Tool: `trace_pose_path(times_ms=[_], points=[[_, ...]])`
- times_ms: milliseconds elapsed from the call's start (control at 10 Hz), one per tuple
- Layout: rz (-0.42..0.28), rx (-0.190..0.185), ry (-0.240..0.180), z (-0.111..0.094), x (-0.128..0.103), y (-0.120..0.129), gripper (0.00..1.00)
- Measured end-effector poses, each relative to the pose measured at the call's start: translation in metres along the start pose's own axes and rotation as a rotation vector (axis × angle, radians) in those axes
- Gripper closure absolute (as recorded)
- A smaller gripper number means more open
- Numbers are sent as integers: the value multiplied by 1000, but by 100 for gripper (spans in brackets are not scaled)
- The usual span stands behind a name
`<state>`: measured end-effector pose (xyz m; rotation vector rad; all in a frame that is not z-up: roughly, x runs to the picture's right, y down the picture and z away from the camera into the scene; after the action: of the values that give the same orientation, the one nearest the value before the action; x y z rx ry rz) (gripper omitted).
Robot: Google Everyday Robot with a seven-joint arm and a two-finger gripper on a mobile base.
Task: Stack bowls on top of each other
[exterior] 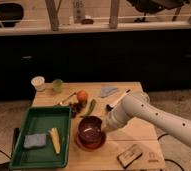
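the gripper [106, 128], at 3 o'clock of the maroon bowl [90, 131], is mostly hidden by the white arm [144, 114], which runs off the right edge. the orange-red bowl [91, 146] shows only its rim beneath. the bottom edge cuts off the desk [139, 142].
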<state>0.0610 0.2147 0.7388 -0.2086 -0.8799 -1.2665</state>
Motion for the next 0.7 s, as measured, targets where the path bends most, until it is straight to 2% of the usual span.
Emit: trace_pose_path(times_ms=[200, 300, 700], points=[[0, 4, 1, -1, 0, 1, 24], [0, 8, 2, -2, 1, 2, 20], [1, 21, 0, -4, 3, 6, 20]])
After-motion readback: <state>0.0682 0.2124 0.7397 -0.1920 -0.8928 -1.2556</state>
